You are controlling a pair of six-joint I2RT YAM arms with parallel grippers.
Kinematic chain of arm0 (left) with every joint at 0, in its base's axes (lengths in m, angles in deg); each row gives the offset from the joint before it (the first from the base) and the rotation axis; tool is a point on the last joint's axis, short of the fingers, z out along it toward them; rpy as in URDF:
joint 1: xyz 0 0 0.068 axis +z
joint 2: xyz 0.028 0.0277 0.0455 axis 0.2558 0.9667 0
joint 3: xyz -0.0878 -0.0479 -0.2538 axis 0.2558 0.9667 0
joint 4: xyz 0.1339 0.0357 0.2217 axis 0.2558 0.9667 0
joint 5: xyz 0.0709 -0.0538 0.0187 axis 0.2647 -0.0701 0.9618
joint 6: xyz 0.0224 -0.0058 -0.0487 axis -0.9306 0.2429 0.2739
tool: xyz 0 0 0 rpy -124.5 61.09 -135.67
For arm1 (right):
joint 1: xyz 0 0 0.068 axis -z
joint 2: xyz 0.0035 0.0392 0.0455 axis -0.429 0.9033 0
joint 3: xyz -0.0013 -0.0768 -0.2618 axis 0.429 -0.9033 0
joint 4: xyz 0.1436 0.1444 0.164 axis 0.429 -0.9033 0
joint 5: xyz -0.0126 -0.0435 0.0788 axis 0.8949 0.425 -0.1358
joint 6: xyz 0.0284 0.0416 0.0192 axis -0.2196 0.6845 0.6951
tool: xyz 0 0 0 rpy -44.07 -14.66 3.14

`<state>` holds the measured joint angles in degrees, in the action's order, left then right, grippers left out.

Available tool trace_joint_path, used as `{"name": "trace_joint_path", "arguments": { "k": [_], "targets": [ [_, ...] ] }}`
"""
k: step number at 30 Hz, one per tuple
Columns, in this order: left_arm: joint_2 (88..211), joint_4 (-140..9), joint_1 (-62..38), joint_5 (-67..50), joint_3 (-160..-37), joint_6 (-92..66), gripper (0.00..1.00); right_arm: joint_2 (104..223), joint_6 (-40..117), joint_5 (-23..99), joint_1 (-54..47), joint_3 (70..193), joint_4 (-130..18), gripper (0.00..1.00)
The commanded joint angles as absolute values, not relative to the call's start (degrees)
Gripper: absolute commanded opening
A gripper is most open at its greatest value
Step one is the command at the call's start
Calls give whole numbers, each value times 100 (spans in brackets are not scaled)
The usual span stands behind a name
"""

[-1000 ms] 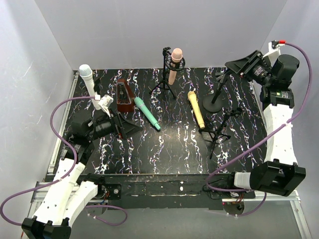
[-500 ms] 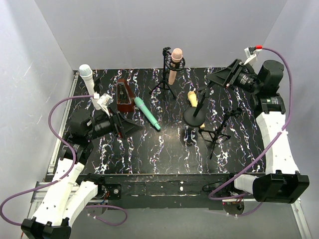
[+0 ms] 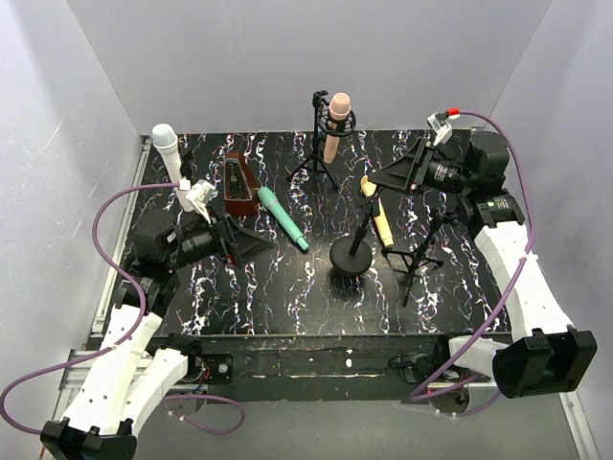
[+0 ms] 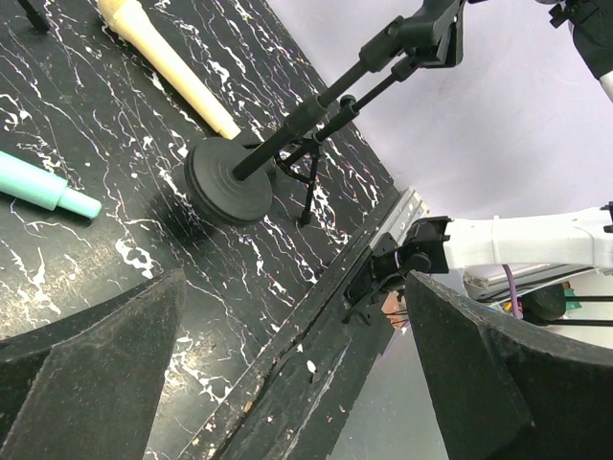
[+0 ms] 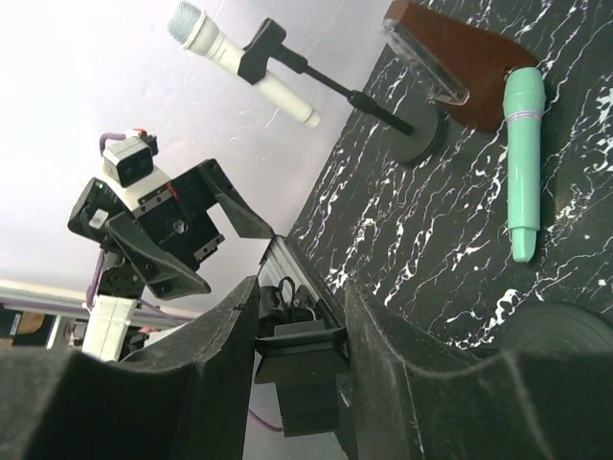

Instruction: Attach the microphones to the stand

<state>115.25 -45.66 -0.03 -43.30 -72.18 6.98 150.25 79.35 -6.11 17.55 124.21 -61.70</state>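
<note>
Currently my right gripper point(image 3: 383, 177) is clamped on the clip end of the round-base stand point(image 3: 351, 257). Its pole slants down from my fingers to the disc base near the middle of the table point(image 3: 287, 297). I cannot tell whether the disc touches the surface. The yellow microphone point(image 3: 381, 218) lies flat just beside the pole, between it and the empty tripod stand point(image 3: 421, 251). The green microphone point(image 3: 283, 218) lies flat farther left, near my left gripper point(image 3: 251, 243), which is spread wide with nothing between its fingers and faces the disc. At the far edge the pink microphone point(image 3: 335, 125) sits clipped upright, and the white microphone point(image 3: 169, 151) is clipped at far left.
</note>
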Motion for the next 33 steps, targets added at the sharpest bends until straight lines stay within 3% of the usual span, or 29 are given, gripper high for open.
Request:
{"name": "trace_joint_path", "arguments": {
  "k": [1,14,21,27,31,33],
  "targets": [
    [11543,-4529,-30,-4263,-7435,633,98,14857,7958,-826,1548,12380,-5592,9],
    [11613,-4687,-30,-4299,-7408,676,98,14805,7457,-931,1196,11879,-5627,9],
    [11491,-4862,-30,-4369,-7295,826,98,14805,7184,-879,1055,11633,-5636,16],
    [11420,-5363,-196,-4299,-6978,1203,98,14840,6763,-791,967,11518,-5741,27],
    [11534,-5618,-635,-3966,-6873,1283,98,14805,6420,-720,967,11536,-5917,46],
    [11657,-5662,-925,-3781,-6899,1170,98,14761,6209,-720,967,11597,-6040,61]
  ]
}}
